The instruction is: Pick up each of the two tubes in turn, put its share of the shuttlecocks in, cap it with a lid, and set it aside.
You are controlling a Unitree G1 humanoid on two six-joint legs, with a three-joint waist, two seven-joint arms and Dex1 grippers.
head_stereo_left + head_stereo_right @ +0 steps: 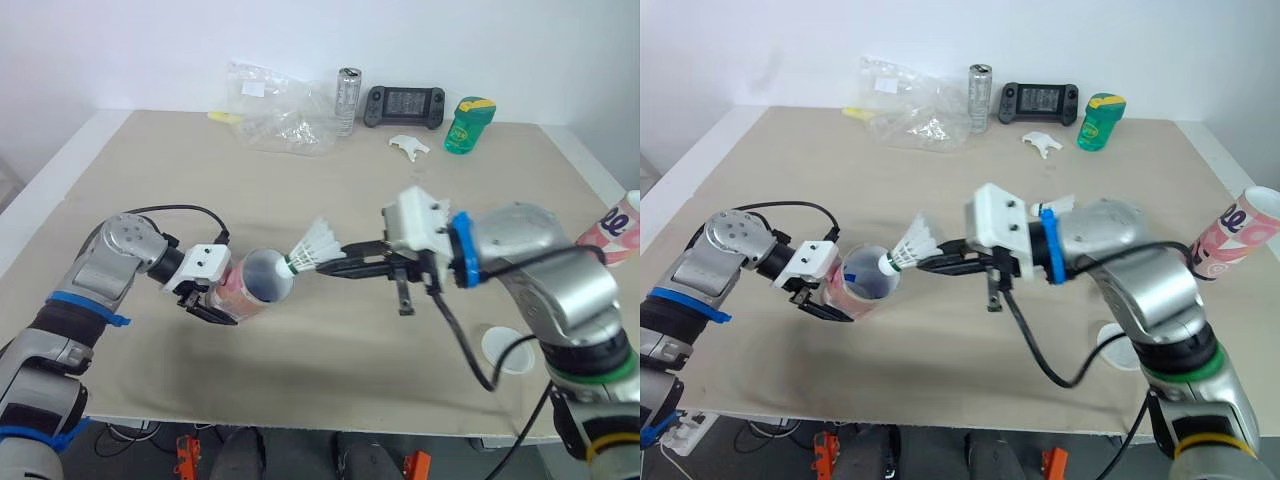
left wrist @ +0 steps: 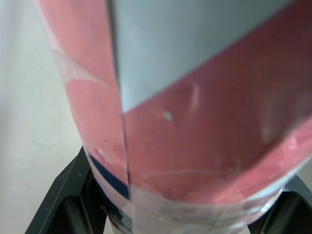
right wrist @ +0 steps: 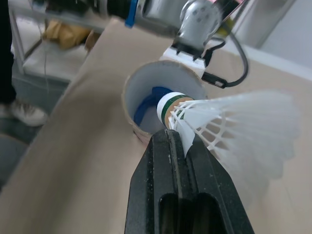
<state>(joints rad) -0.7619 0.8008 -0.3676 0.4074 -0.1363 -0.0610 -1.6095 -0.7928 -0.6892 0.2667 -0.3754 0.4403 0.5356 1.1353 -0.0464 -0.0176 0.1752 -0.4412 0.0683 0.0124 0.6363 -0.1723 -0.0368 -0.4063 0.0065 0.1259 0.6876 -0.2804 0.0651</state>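
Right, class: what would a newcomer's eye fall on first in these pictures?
The white shuttlecock at centre, pinched in the right gripper, its cork at the mouth of the pink tube. The left gripper holds that tube at a tilt, mouth up. A second tube shows at the far right.

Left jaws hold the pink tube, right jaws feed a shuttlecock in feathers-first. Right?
No. The shuttlecock points cork-first at the mouth of the pink tube, feathers trailing, as the right wrist view shows. The left jaws do hold the tube; the right jaws hold the shuttlecock.
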